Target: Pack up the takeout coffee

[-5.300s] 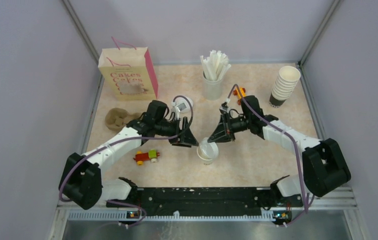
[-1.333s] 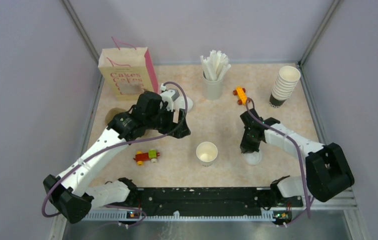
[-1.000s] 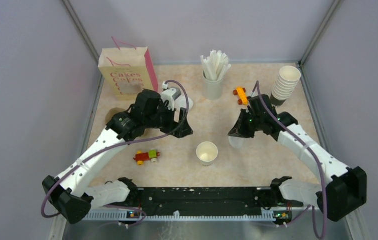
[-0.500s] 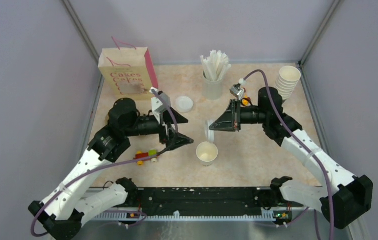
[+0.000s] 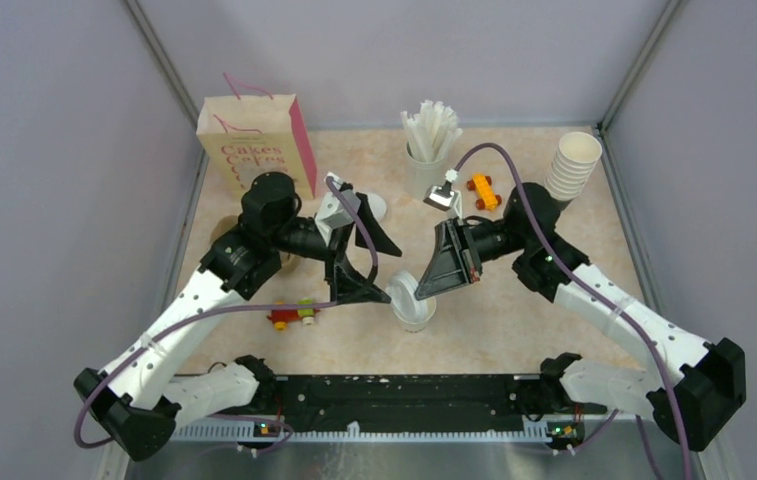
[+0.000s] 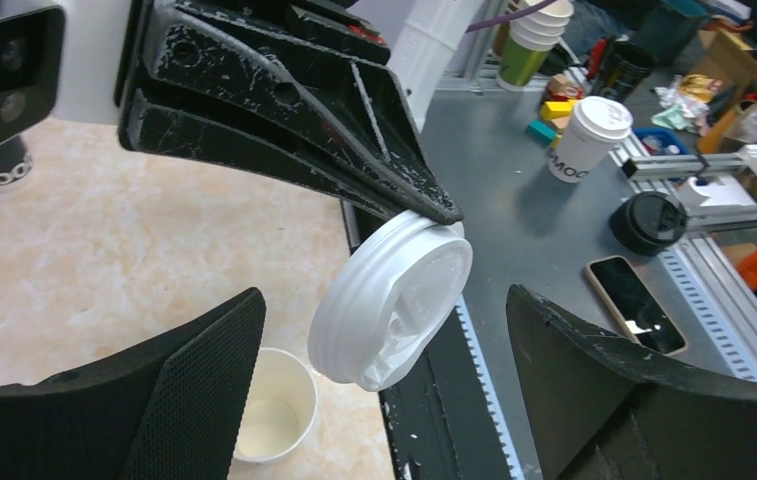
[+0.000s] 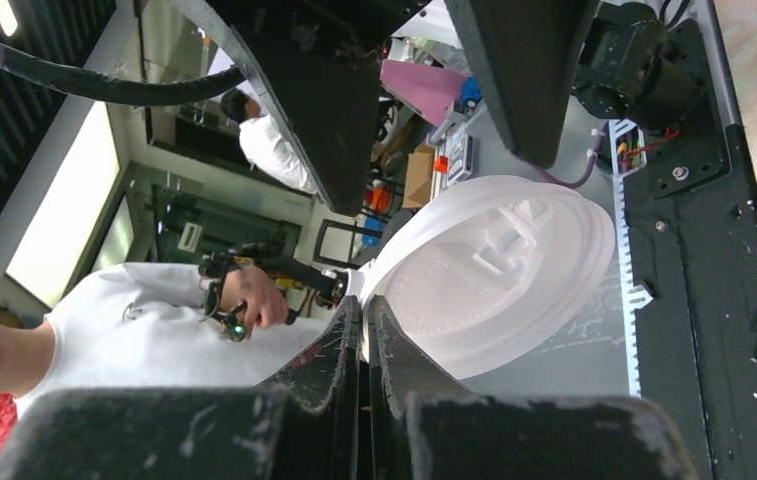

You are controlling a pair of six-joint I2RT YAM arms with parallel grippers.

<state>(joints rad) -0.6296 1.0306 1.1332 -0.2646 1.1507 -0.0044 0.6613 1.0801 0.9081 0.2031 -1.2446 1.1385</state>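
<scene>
The white paper cup (image 5: 416,314) stands upright and open at the table's middle front; it also shows in the left wrist view (image 6: 272,416). My right gripper (image 5: 420,288) is shut on the rim of the white lid (image 5: 401,291), which it holds tilted high above the cup. In the right wrist view the shut gripper (image 7: 365,318) pinches the lid's (image 7: 499,275) edge. My left gripper (image 5: 391,274) is open, with one finger on each side of the lid and not touching it. In the left wrist view the lid (image 6: 394,305) hangs between my fingers (image 6: 192,385).
A "Cakes" paper bag (image 5: 254,150) stands at the back left. The holder of white sticks (image 5: 427,150) is at the back centre and a stack of cups (image 5: 569,170) at the back right. An orange toy car (image 5: 482,190), a red-green toy (image 5: 294,315) and a second lid (image 5: 377,205) lie on the table.
My right gripper picked the lid off the table at the right and carried it left and up over the cup. My left gripper swung in and now brackets the lid.
</scene>
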